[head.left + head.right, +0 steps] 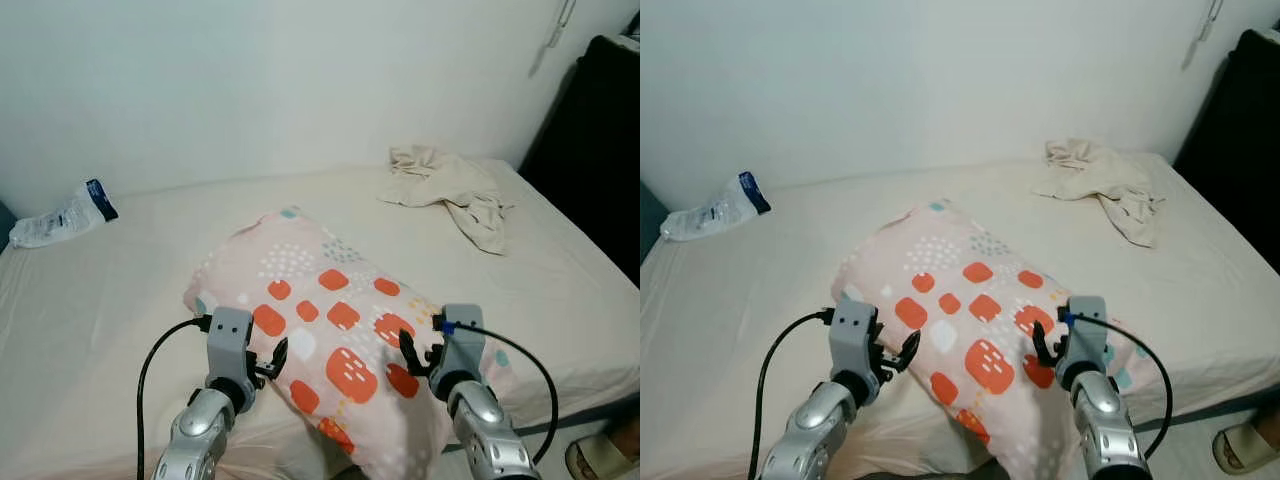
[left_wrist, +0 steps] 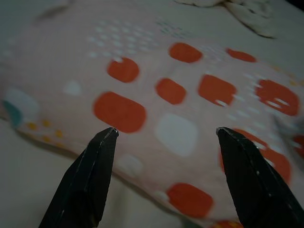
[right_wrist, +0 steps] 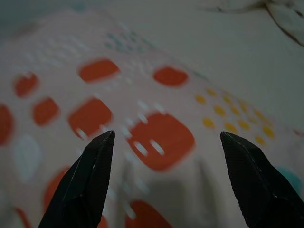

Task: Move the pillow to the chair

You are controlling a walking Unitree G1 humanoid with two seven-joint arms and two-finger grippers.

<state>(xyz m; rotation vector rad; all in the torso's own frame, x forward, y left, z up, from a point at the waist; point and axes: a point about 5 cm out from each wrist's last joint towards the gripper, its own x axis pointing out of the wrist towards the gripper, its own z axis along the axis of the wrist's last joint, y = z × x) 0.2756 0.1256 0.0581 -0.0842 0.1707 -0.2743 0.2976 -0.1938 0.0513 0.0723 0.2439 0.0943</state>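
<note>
Pink cotton dotted with orange blocks, the pillow (image 1: 335, 345) lies at the lower centre of the frame on the bed (image 1: 120, 330). The left gripper (image 1: 268, 362) and right gripper (image 1: 412, 358) flank its near end, each with jaws spread and empty. Soft stuffing is the risk: I judge that a shallow pinch may catch only the cover, letting it sag or slip free. Upper left, the plastic packet (image 1: 62, 213) bears print too small to read.

Lying on the bed (image 1: 120, 300): one pillow (image 1: 330, 320), one crumpled cloth (image 1: 450, 185), one plastic packet (image 1: 65, 213); two claws are showing.
</note>
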